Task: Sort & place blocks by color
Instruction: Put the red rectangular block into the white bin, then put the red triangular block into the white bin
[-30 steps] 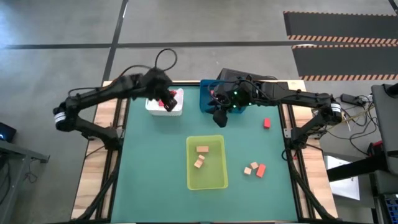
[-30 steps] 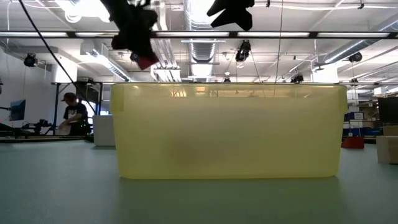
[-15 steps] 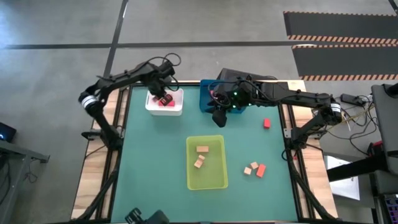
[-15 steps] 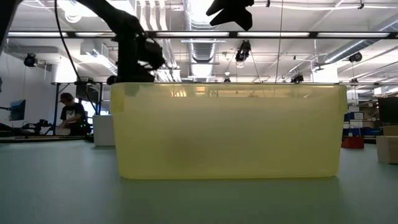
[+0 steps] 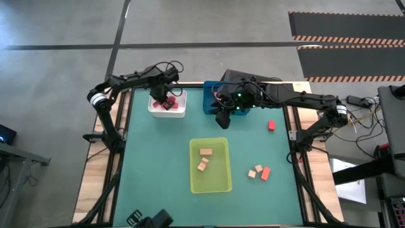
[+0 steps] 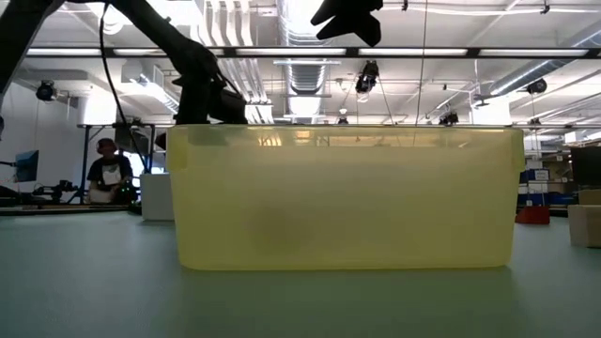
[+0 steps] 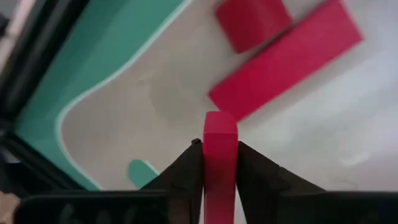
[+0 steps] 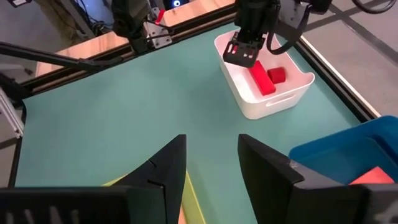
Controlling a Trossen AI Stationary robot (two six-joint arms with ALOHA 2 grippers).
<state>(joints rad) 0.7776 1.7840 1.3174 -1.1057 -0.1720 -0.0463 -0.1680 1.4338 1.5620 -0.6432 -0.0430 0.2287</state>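
My left gripper (image 5: 163, 101) reaches down into the white bin (image 5: 178, 113) at the table's far left, shut on a deep red block (image 7: 219, 127). A red bar (image 7: 286, 59) and a smaller red block (image 7: 252, 22) lie on the bin's floor. My right gripper (image 5: 223, 118) hangs open above the table by the blue bin's (image 5: 211, 103) near side and holds nothing. One red block (image 5: 271, 125) lies alone on the mat. Two tan blocks (image 5: 253, 171) and an orange-red one (image 5: 264, 172) lie together nearer the front. My left gripper pinches the deep red block between its two fingers (image 7: 186, 171), one on each long side, and the block's free end (image 7: 219, 121) sticks out past the fingertips. The fingers come from above, pointing down into the white bin. Whether that end touches the bin's floor cannot be told.
The yellow-green bin (image 5: 218, 185) sits mid-table with two tan blocks (image 5: 205, 152) in it, and it fills the low view. An orange-red block (image 8: 373, 177) lies in the blue bin. A person (image 6: 105, 174) stands far off in the room behind the table.
My left gripper has come down from above the white bin into it, still shut on the red block, and its arm has folded in toward the table's far left corner. The right arm has kept still.
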